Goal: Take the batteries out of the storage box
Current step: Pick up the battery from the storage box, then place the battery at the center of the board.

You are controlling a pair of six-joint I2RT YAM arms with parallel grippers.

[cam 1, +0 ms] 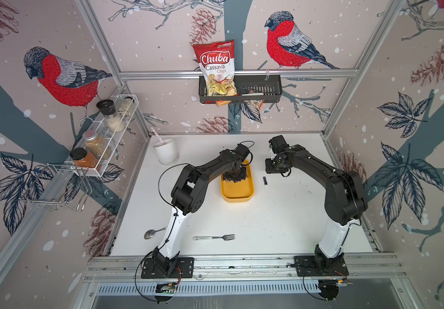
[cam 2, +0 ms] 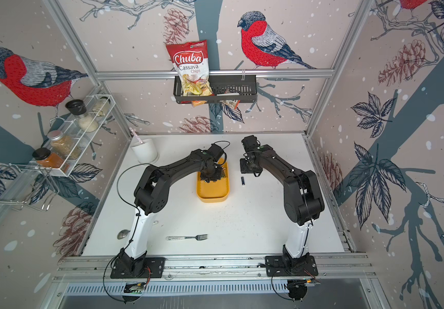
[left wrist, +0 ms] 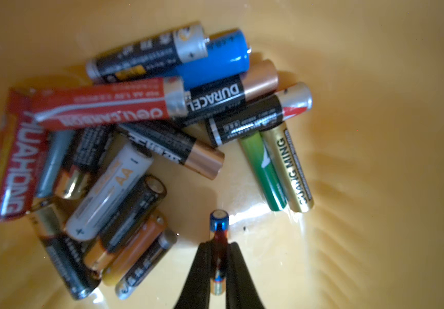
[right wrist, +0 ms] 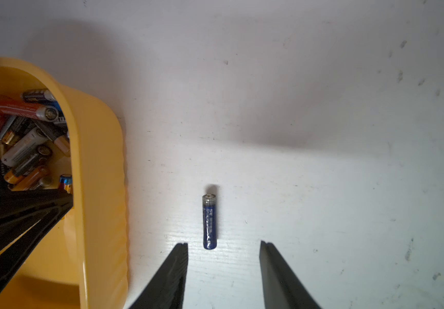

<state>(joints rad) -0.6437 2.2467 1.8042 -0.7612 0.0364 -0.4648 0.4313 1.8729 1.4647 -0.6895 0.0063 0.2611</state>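
Steel cutlery lies nearest on the white worktop [cam 1: 269,227]: a fork [cam 1: 215,237] near the middle of the near edge and a spoon [cam 1: 152,233] to its left, partly behind the left arm [cam 1: 204,171].

Farther in, at the middle of the worktop, sits the yellow storage box [cam 1: 238,198], its long side running near to far. The heap of batteries [left wrist: 135,133] lies toward its far end: red, black, white, orange, green and gold cells piled across one another.

The left arm reaches down into the box. The left jaws are closed narrow on a small blue-tipped battery [left wrist: 218,232], which lies along the fingers with its blue end poking out past their tips. It is inside the box, just beside the heap and apart from it. The right wrist view shows the same blue tip [right wrist: 65,182] below the box rim.

Right of the box, on the bare worktop, a dark blue battery [cam 1: 265,181] lies by itself, near the box wall but not touching it. The right arm [cam 1: 317,166] hangs over it. The right jaws stand moderately apart and hold nothing, and in the right wrist view the dark blue battery [right wrist: 209,222] lies just ahead of the gap between their tips, touching neither finger.

Beyond, at the far left corner of the worktop, stands a white cup [cam 1: 166,151]. On the left wall a wire rack [cam 1: 120,125] carries spice jars. On the far wall a black basket [cam 1: 258,85] holds a red bag of cassava chips [cam 1: 215,67].
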